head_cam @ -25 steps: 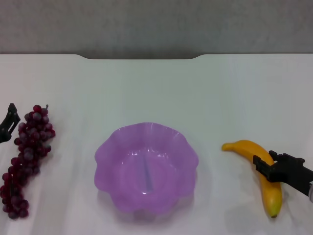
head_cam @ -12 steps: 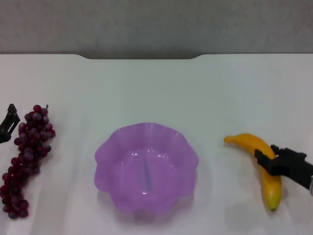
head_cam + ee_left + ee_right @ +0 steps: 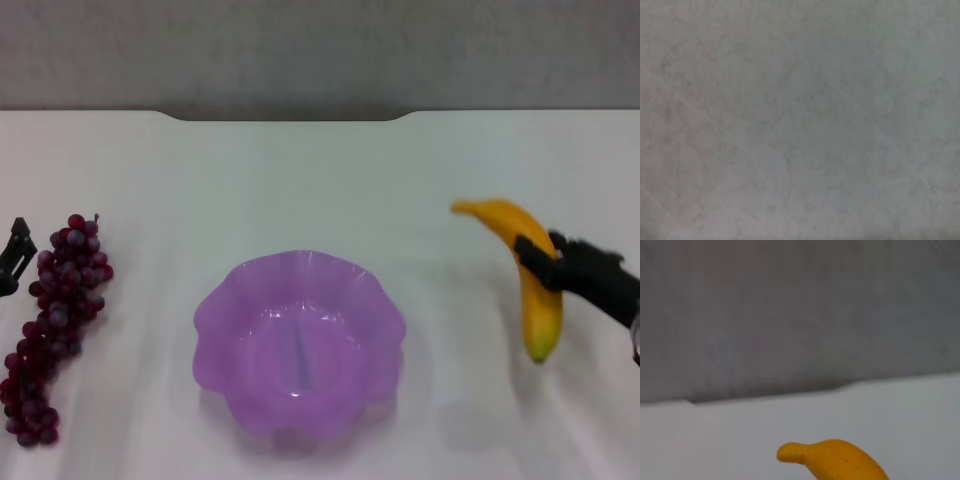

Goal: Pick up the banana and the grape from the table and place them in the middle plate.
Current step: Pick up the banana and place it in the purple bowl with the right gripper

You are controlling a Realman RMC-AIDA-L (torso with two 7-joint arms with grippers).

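Observation:
In the head view my right gripper (image 3: 540, 262) is shut on the yellow-orange banana (image 3: 522, 260) and holds it in the air above the white table (image 3: 320, 180), to the right of the purple scalloped middle plate (image 3: 215, 310). The banana's end also shows in the right wrist view (image 3: 835, 460). The dark red-purple grape bunch (image 3: 55, 320) lies on the table at the far left. My left gripper (image 3: 15, 255) sits at the left edge right beside the top of the grapes. The plate holds nothing.
The table's far edge has a notch (image 3: 290, 117) with a grey wall behind it. The left wrist view shows only blank grey surface.
My right gripper has lifted the banana off the table and raised it, moving it up and away from the front edge. The left gripper, grapes and plate have not moved.

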